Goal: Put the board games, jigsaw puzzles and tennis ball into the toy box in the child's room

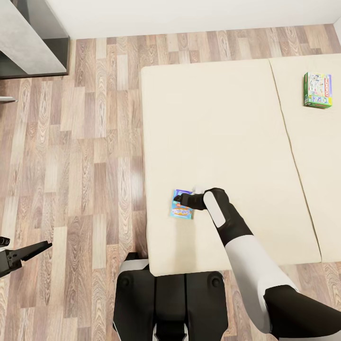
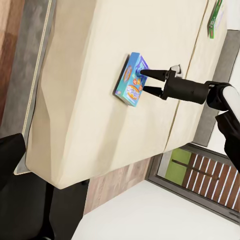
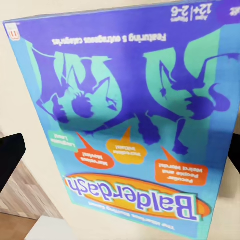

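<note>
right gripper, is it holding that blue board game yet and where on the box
Not yet held. The right gripper is open, its fingers over and spread across the width of the blue board game lying on the bed. The left gripper holds nothing.

Domestic bedroom: a cream bed (image 1: 213, 142) is standing on wood-plank floor (image 1: 85, 166), boxed board games (image 1: 318, 90) are lying on it, a white wall (image 1: 189, 14) is bounding it.
</note>
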Available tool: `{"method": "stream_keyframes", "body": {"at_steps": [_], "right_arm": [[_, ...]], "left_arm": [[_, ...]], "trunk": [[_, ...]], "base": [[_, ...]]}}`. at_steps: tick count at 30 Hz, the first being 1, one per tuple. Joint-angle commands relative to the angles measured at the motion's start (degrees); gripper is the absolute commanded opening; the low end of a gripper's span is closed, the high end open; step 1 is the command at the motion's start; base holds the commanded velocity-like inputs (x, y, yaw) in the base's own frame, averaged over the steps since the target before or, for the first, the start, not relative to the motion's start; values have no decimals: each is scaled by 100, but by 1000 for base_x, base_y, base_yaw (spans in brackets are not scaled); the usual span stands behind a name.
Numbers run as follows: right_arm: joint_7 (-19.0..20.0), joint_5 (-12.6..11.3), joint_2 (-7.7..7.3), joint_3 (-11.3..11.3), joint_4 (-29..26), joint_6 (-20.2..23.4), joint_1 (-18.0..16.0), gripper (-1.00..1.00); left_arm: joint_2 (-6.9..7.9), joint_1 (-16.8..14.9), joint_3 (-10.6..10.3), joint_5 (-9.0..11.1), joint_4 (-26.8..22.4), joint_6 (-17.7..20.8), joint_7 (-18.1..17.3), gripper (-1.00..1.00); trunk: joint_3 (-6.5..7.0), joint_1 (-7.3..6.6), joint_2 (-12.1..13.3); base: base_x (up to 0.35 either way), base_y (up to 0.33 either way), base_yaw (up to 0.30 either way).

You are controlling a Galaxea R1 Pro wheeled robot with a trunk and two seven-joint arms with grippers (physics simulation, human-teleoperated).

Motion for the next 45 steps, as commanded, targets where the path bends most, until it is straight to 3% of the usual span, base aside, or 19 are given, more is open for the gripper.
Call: {"method": "stream_keyframes", "body": {"at_steps": [1, 9, 16, 45], "right_arm": [[-59, -58, 0, 30, -6, 3, -2, 100], [-89, -53, 0, 77, -6, -13, -2, 100], [-382, -66, 0, 85, -6, -2, -2, 100], [-429, -90, 0, 120, -15, 27, -10, 100]], "left_arm": [[1, -2, 1, -8, 0, 61, -27, 100], [9, 0, 22, -8, 4, 61, -27, 100], [2, 0, 141, -8, 2, 61, -27, 100], [1, 0, 151, -8, 1, 61, -27, 100]], "trunk": [[-6, 3, -9], [-6, 3, -9], [-6, 3, -9], [-6, 3, -9]], "base": [[0, 0, 0], [0, 0, 0], [0, 0, 0], [0, 0, 0]]}}
